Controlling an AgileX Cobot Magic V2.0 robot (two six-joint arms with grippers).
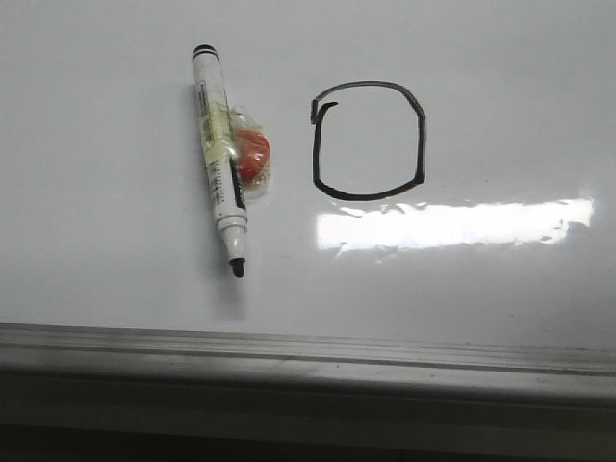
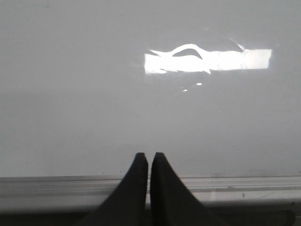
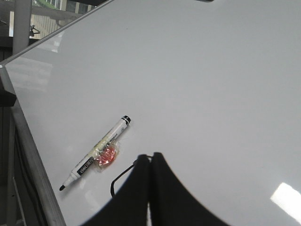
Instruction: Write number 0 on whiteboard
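Observation:
The number 0 [image 1: 368, 141] is a black squarish loop with a small hook at its upper left, drawn on the whiteboard [image 1: 500, 87]. A white marker [image 1: 218, 159], uncapped, tip toward the near edge, lies to its left with an orange taped lump [image 1: 253, 156] on it. Neither gripper shows in the front view. My left gripper [image 2: 149, 156] is shut and empty over the board's near frame. My right gripper [image 3: 150, 157] is shut and empty above the 0 [image 3: 123, 176], covering most of it; the marker [image 3: 96, 153] lies beside it.
The grey metal frame strip [image 1: 308, 351] runs along the board's near edge, and shows in the left wrist view [image 2: 56, 186] and the right wrist view [image 3: 35, 169]. Bright glare patches [image 1: 452, 223] lie on the board below the 0.

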